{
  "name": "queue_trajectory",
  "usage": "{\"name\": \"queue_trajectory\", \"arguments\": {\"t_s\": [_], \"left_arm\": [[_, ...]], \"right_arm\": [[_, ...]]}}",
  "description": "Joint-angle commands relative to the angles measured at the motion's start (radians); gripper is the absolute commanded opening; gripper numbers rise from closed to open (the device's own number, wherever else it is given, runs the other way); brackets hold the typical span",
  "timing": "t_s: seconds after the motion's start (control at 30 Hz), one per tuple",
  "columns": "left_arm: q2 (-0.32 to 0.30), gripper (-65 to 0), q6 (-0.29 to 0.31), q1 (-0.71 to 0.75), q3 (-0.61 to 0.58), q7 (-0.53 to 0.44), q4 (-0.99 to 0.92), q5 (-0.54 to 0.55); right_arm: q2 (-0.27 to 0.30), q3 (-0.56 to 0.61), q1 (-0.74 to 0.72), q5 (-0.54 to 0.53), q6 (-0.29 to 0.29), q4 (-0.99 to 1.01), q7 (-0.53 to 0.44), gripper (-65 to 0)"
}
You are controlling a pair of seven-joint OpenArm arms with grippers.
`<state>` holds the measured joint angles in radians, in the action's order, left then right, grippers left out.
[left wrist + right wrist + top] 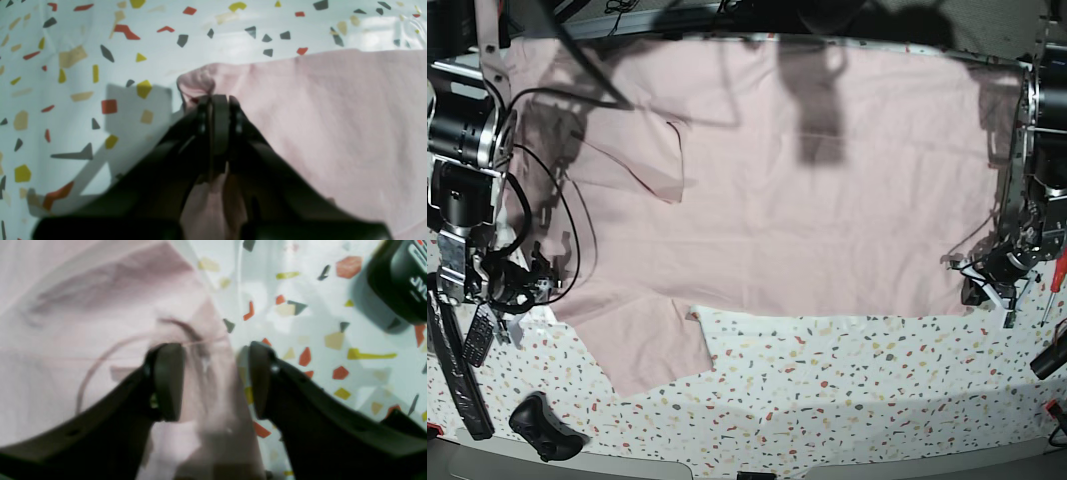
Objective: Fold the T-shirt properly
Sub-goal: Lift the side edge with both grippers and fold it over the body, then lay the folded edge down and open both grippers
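- Black fingers (218, 110) of the left gripper (217, 100) are seen pressed together in the left wrist view, with a bunched corner of the T-shirt (333, 116) pinched between them.
- Pink cloth is also seen hanging below those closed fingers, between the gripper's black arms.
- Two dark pads (170, 380) of the right gripper (215, 380) are held apart in the right wrist view, with the side edge of the T-shirt (83, 323) lying in the gap; no grip is made on it.
- One pad is placed over the cloth, the other over the bare table (317, 323), which is pale with red, yellow and grey flecks.
- Faint dark marks are seen through the cloth near the right gripper.
- In the base view the T-shirt (827, 200) is spread flat across most of the table (847, 400), one sleeve folded inward at the upper left and the other lying out at the lower left.
- The left gripper (967, 275) is set at the shirt's lower right corner, and the right gripper (532, 285) at its left edge.
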<state>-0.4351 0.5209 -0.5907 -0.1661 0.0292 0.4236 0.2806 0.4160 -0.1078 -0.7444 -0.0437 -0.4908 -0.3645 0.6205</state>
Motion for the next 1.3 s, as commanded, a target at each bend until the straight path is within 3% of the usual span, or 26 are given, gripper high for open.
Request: {"name": "queue_trajectory", "arguments": {"t_s": [0.0, 0.13, 0.2, 0.3, 0.37, 0.4, 0.6, 0.8, 1.03, 1.27], "left_arm": [[-0.014, -65.0, 0.002, -0.024, 0.003, 0.000, 0.010, 0.000], [-0.014, -65.0, 0.002, -0.022, 0.003, -0.027, 0.010, 0.001], [-0.014, -65.0, 0.002, -0.021, 0.003, -0.058, 0.010, 0.001], [-0.018, -65.0, 0.002, -0.021, 0.003, -0.111, 0.011, 0.025], [-0.021, -65.0, 0.002, -0.021, 0.032, -0.111, 0.023, 0.076], [-0.020, -65.0, 0.003, -0.020, 0.060, -0.105, 0.033, 0.088], [-0.024, -65.0, 0.005, 0.047, 0.218, 0.000, 0.215, 0.086], [-0.072, -65.0, 0.003, 0.194, 0.228, 0.031, 0.457, 0.087], [-0.140, -65.0, 0.002, 0.341, 0.237, 0.034, 0.589, 0.092], [-0.142, -65.0, 0.010, 0.477, 0.354, 0.138, 0.694, 0.177]], "right_arm": [[0.008, -0.002, -0.012, 0.003, -0.018, -0.004, -0.003, -44.2], [0.008, -0.002, -0.012, 0.003, -0.033, -0.005, -0.063, -61.9], [0.008, -0.002, -0.011, 0.003, -0.033, -0.008, -0.078, -65.0], [0.008, -0.002, -0.011, 0.003, -0.051, -0.031, -0.084, -65.0], [0.009, -0.002, -0.011, 0.003, -0.149, -0.069, -0.101, -65.0], [0.010, -0.002, -0.009, -0.012, -0.161, -0.094, -0.096, -65.0], [0.010, -0.002, 0.039, -0.102, -0.161, -0.289, -0.027, -65.0], [0.010, -0.003, 0.168, -0.160, -0.161, -0.552, 0.033, -65.0], [0.010, -0.004, 0.361, -0.231, -0.148, -0.870, 0.095, -65.0], [0.010, -0.069, 0.543, -0.258, -0.130, -1.056, 0.103, -65.0]]}}
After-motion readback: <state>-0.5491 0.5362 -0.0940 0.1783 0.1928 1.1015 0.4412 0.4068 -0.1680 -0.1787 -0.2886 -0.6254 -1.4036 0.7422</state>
